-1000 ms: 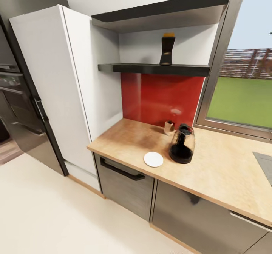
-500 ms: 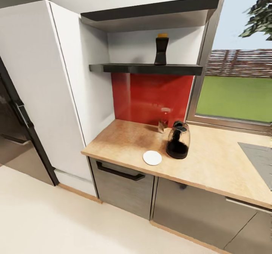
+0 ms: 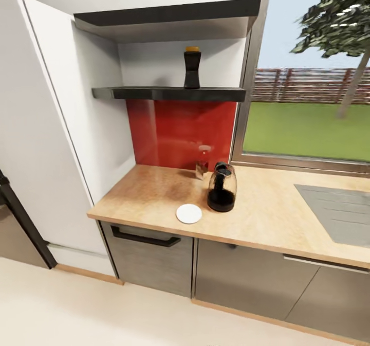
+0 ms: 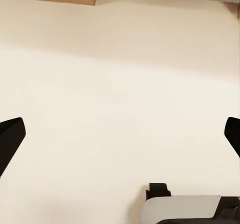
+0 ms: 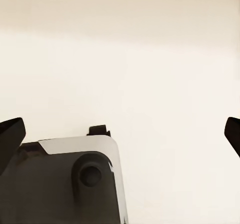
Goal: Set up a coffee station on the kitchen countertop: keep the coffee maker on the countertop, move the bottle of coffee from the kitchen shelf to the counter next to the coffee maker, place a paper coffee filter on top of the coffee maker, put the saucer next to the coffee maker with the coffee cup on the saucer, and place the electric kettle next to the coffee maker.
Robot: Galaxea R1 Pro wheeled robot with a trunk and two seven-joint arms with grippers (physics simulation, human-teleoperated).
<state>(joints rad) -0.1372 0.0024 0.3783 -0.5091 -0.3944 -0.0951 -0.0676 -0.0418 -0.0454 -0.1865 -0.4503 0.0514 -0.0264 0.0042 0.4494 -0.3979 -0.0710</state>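
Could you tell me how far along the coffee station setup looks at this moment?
Early. The electric kettle and saucer already sit side by side on the kitchen countertop. Nothing is in hand: the left gripper and right gripper hang open above the floor. The dark, orange-capped bottle waits on the kitchen shelf.

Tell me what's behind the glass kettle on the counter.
Behind the kettle, by the red wall panel, stands a small jar; it is too blurred to tell more, and the kettle covers the counter directly behind it.
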